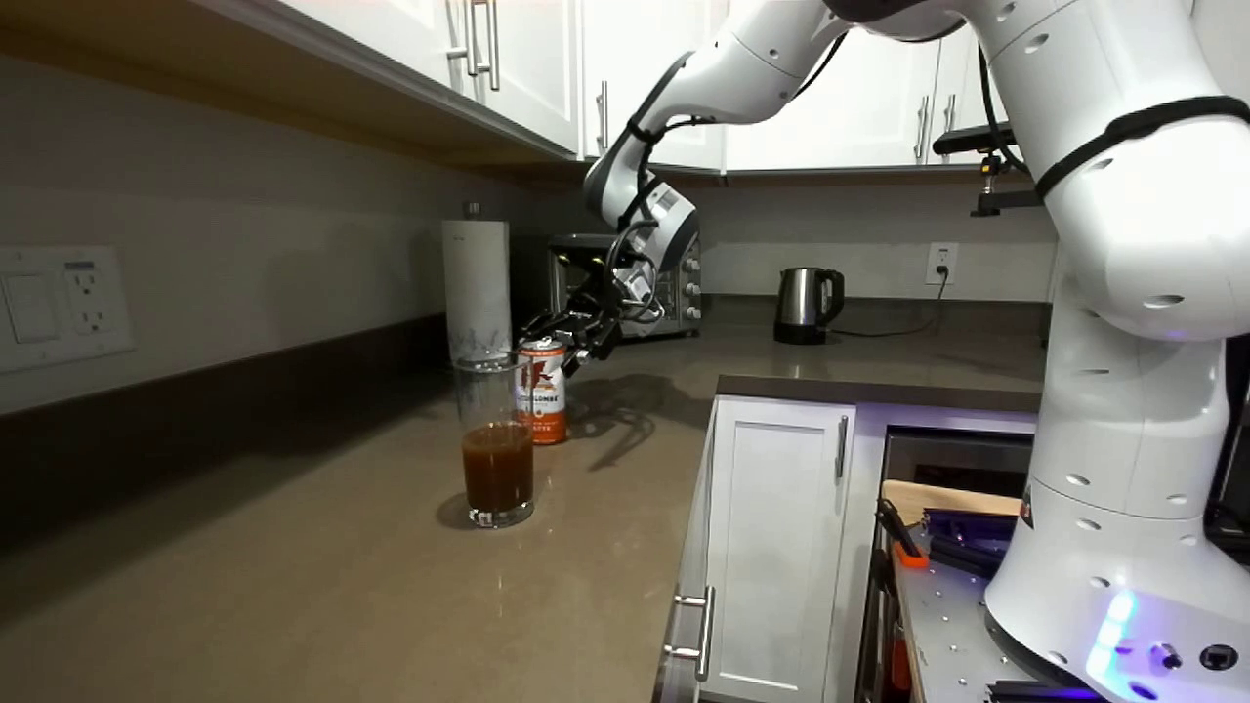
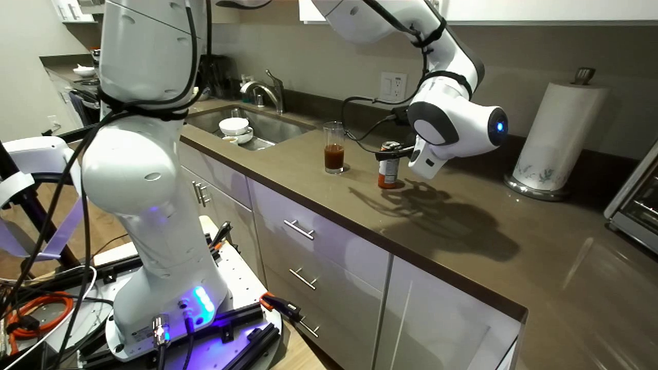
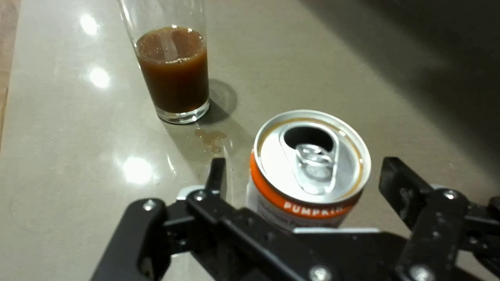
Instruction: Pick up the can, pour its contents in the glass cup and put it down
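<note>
The can (image 1: 547, 395) stands upright on the counter. It is orange and white with a silver top; the wrist view shows its opened top (image 3: 308, 156), and it also shows in an exterior view (image 2: 388, 170). The glass cup (image 1: 498, 469) stands upright beside it, partly filled with brown liquid, also seen in the wrist view (image 3: 174, 78) and an exterior view (image 2: 334, 154). My gripper (image 3: 304, 166) is open around the can's upper part, one finger on each side. Gaps show between both fingers and the can. The gripper shows in both exterior views (image 1: 554, 351) (image 2: 396, 153).
A small brown spill (image 3: 211, 138) lies on the counter between glass and can. A paper-towel roll (image 2: 558, 136), a toaster oven (image 2: 640, 200) and a kettle (image 1: 803, 305) stand on the counter. A sink (image 2: 288, 132) with bowls lies beyond the glass. Cabinets (image 1: 527, 68) hang overhead.
</note>
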Robot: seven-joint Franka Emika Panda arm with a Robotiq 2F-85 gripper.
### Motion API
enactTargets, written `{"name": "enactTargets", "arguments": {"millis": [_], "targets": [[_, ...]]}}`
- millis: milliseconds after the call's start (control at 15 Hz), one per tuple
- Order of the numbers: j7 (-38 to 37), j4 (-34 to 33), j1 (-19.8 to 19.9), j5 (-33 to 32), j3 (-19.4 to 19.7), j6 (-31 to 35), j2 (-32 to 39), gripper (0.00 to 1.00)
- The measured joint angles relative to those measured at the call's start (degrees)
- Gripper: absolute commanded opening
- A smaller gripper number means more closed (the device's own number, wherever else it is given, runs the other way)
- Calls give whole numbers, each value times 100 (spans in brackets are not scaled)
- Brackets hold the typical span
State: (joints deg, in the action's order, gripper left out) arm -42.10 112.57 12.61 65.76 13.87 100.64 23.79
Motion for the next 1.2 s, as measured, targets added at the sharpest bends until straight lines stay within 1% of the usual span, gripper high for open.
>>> {"name": "enactTargets", "arguments": {"millis": [333,533,800,1200], "targets": [[0,1,-4,-228,130,69,-212,100],[-3,4,-16,-605,178,254,-428,100],[-8,55,-53,-1204,194,664,-716,100],[-22,296,-98,-2015,192,1223,-1268,100]]}}
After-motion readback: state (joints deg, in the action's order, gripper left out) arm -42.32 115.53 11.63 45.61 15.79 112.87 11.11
